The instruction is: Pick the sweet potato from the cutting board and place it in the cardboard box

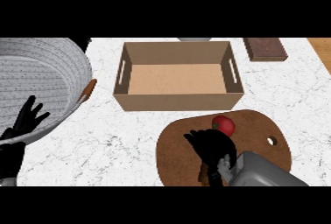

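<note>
While the right hand (210, 146) sits over the board (258, 127), its fingers curl down onto the board's middle; whether they grip anything I cannot tell. Besides a small brown item under the fingers, the only item visible on the board is a round red thing (223, 124) with a green stem, at the far edge, just beyond the fingertips. It looks like a tomato, not a sweet potato: no clear long axis, stem end facing left. The box (177, 101) stands open just beyond the board, apart from it. Left of the box: a big grey bowl (45, 78). Left hand (27, 118) rests at the bowl's near rim, fingers straight. Brown block (264, 48) right of the box. No readable writing anywhere. White marble tabletop (116, 144).
</note>
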Motion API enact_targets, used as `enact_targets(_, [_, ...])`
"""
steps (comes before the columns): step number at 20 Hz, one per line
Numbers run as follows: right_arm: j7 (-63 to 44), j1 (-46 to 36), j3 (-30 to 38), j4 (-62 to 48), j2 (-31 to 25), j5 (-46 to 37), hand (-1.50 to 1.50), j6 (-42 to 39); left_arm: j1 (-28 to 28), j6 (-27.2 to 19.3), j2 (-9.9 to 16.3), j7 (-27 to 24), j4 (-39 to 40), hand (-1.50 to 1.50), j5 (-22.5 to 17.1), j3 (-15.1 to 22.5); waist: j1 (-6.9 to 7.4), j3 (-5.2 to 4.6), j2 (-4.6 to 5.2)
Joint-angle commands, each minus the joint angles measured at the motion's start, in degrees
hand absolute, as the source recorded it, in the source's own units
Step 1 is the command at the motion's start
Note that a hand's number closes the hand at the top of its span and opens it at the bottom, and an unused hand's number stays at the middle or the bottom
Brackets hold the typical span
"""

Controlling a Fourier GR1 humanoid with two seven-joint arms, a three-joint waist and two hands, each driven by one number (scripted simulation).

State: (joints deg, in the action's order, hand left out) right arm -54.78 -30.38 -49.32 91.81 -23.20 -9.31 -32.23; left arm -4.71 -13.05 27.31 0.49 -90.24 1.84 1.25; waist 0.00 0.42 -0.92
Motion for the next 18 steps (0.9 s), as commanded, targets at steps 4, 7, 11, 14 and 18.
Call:
enact_targets(4, [-7.7,1.0,-2.4,-5.0,2.6,-2.5,-1.50,-1.2,6.4,0.5,2.3,5.0,9.1,0.00,0.6,-3.6,-1.10,-0.50,1.26])
enact_targets(7, [-2.9,3.9,-2.8,-4.6,-1.8,-5.0,-1.50,-0.9,1.1,-1.7,-0.7,1.5,6.8,0.00,2.4,-1.4,-0.62,-0.46,1.05])
enact_targets(11, [0.7,1.6,-6.3,-4.9,0.5,-15.2,1.50,3.5,4.2,1.7,2.4,4.0,7.7,0.00,0.1,-3.9,-0.41,-0.41,1.11])
enact_targets(14, [2.3,-1.5,-4.3,-7.2,1.0,-18.0,1.50,2.9,5.1,-1.2,-0.6,4.7,7.6,0.00,3.4,-1.1,-0.29,-0.41,1.18])
enact_targets(18, [-4.2,3.3,0.3,-3.9,0.5,-23.1,1.50,13.8,2.0,-1.0,1.0,4.3,6.1,0.00,1.4,-4.0,-2.48,-0.39,0.79])
